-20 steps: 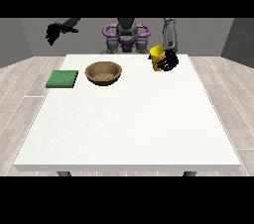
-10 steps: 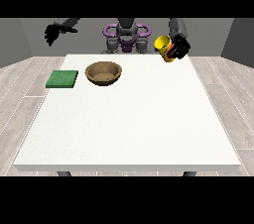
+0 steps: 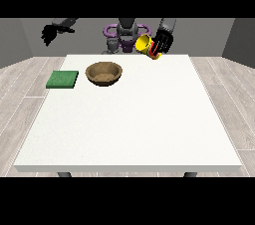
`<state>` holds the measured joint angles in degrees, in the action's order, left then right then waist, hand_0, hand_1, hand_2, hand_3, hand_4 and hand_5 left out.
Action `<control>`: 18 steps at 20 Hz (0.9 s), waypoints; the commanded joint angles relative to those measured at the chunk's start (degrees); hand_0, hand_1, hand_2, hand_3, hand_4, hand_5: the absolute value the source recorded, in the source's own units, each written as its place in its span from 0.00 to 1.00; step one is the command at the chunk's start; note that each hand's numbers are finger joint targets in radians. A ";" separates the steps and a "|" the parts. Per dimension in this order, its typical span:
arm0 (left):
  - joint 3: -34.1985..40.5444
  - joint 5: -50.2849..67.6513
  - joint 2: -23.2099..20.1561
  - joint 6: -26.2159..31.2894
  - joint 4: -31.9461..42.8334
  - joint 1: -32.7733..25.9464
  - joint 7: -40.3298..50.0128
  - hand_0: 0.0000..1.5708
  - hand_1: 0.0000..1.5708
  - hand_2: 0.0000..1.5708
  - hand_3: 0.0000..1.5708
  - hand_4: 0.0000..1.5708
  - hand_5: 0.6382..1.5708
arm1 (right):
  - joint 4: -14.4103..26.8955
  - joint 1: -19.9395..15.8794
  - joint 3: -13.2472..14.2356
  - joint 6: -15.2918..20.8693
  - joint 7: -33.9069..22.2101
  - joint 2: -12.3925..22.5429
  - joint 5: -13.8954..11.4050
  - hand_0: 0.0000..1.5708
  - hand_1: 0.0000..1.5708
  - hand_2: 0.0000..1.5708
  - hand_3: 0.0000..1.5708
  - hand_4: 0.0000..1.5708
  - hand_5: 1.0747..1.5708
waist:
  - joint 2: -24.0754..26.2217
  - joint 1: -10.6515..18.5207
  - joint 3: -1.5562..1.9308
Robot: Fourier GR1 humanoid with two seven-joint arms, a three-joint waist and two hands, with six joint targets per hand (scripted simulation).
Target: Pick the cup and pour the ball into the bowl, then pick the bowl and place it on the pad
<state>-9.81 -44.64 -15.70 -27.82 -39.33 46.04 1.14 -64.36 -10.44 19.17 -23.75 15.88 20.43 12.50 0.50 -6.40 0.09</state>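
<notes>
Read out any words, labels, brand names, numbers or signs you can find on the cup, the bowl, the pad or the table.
There is none to read. The yellow cup held in the hand at the view's right, the brown wooden bowl, the flat green square pad and the large white table all show surfaces without lettering.

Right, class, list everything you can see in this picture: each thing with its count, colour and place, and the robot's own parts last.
Table: one, white, filling the middle of the view.
Bowl: one, brown, on the table's far left part.
Pad: one, green, flat on the table, left of the bowl.
Cup: one, yellow, tilted, held in the air above the table's far edge, right of the bowl.
Ball: not visible.
Robot body: grey with purple rings, behind the table.
Hand at the view's right: black, fingers round the cup.
Hand at the view's left: black, raised, holding nothing.
</notes>
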 commanded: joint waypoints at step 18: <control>-34.90 -45.00 11.62 21.27 8.63 14.98 20.52 0.97 0.97 1.00 1.00 0.96 0.64 | 7.62 -2.99 0.66 -3.27 2.08 1.46 0.43 0.00 0.00 0.00 0.00 0.00 1.00 | 2.57 -1.31 0.03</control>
<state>-39.78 -83.81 -5.54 -12.71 -32.23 58.30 21.23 -58.04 -12.71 19.59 -26.65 17.56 21.71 12.77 2.74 -8.19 0.14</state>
